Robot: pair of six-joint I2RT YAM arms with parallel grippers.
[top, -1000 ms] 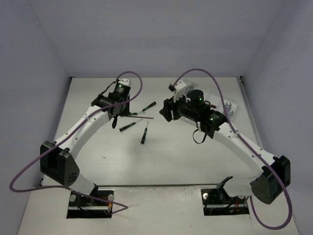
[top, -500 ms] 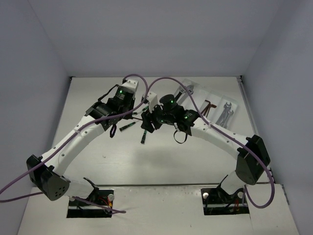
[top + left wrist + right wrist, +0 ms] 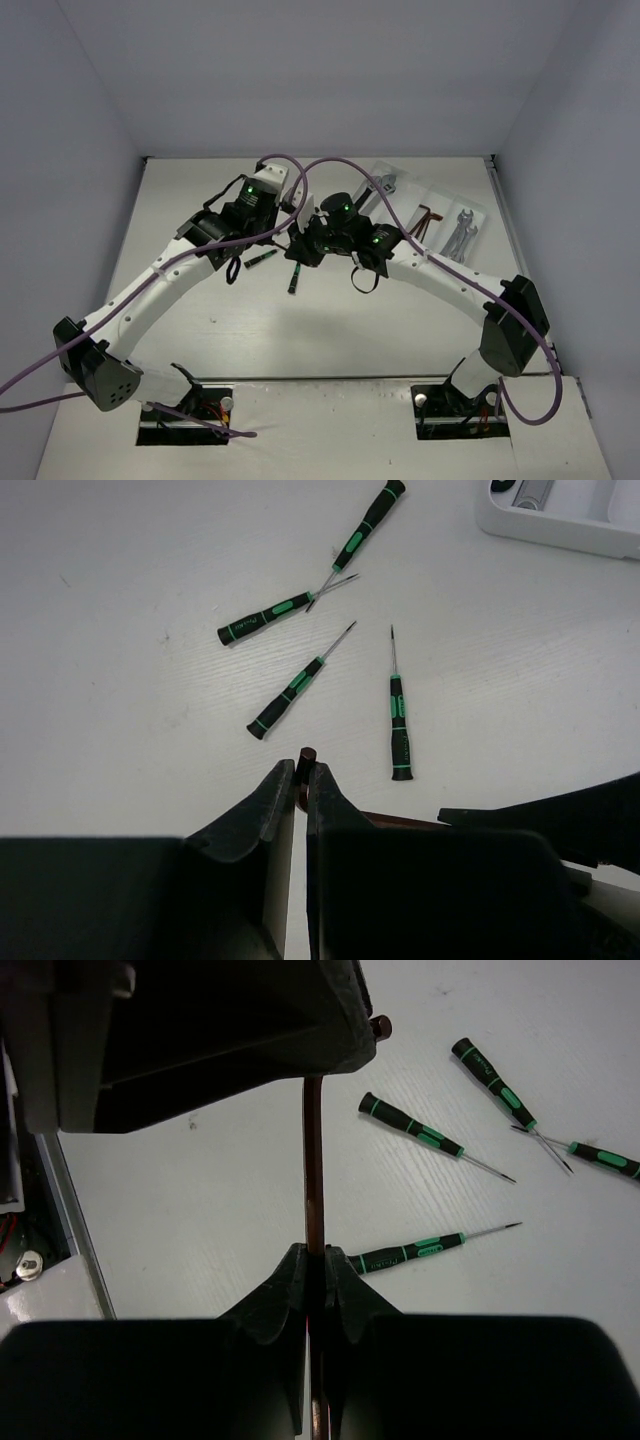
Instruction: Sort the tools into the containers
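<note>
Top external looks down from behind the arm bases at 6 o'clock. Both wrist cameras sit close above the counter, sharing the four green-and-black screwdrivers.

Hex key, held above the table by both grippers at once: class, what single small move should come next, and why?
Probably the left gripper should open. It pinches one end of the hex key while the right gripper is shut on the long shaft, so the handover looks made. Letting go would free the right arm to carry it to the tray.
</note>
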